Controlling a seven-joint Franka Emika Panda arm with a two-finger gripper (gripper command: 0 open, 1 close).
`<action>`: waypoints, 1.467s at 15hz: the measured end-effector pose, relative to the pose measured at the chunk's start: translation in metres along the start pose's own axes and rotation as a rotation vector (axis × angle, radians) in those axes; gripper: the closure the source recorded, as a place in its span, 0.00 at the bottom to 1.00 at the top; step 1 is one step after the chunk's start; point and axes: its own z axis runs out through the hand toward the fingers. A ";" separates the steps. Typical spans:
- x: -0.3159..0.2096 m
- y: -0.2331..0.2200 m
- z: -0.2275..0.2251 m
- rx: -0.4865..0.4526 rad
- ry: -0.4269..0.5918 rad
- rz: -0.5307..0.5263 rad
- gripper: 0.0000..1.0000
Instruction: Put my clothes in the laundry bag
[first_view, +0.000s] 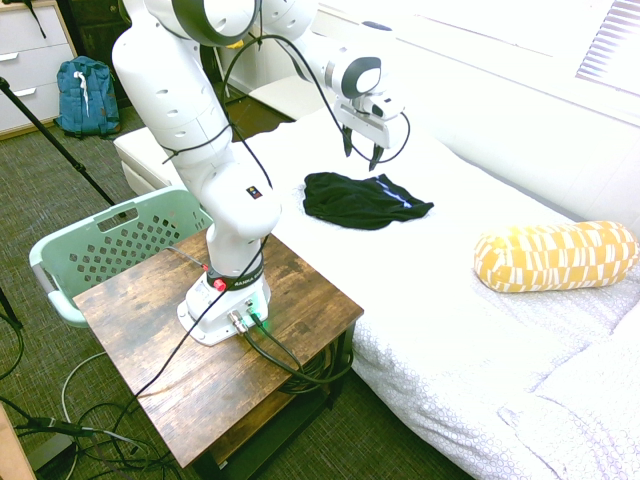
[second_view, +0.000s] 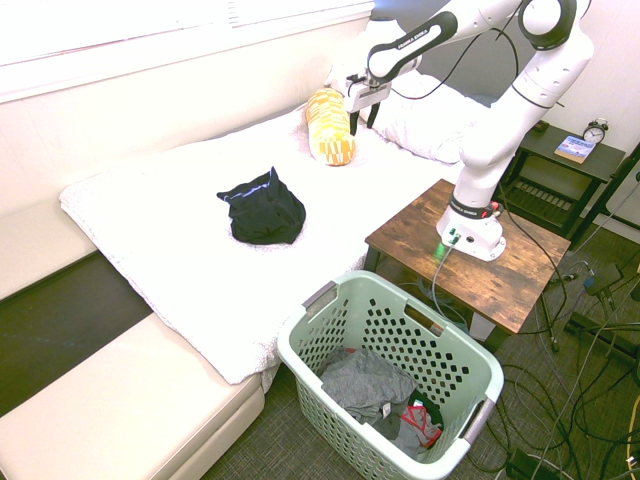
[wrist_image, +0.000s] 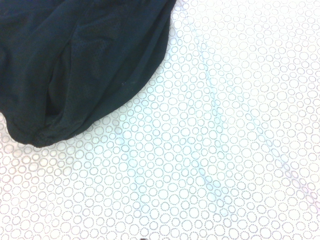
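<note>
Clothes (first_view: 362, 200) on bedsheet (first_view: 480, 330), near its edge, off to one side of spread fingers (first_view: 350, 142).

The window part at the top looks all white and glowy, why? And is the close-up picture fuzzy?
In both exterior views daylight from the window washes out the wall and part of the bed. The wrist view is sharp: the sheet's tiny circles and the black garment show clearly. The laundry basket is evenly lit, without glare.

The black garment (first_view: 362, 200) lies crumpled on the white bed (first_view: 480, 330). The gripper (first_view: 361, 153) hangs high over the bed, to one side of the garment, fingers apart, holding nothing. The green basket (first_view: 110, 245) stands well away from the garment, on the floor.
</note>
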 end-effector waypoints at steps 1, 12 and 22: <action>0.000 0.000 0.001 -0.003 -0.003 -0.002 0.00; -0.014 -0.213 0.080 0.006 -0.067 -0.219 0.00; 0.014 -0.295 0.337 -0.077 -0.081 -0.361 0.00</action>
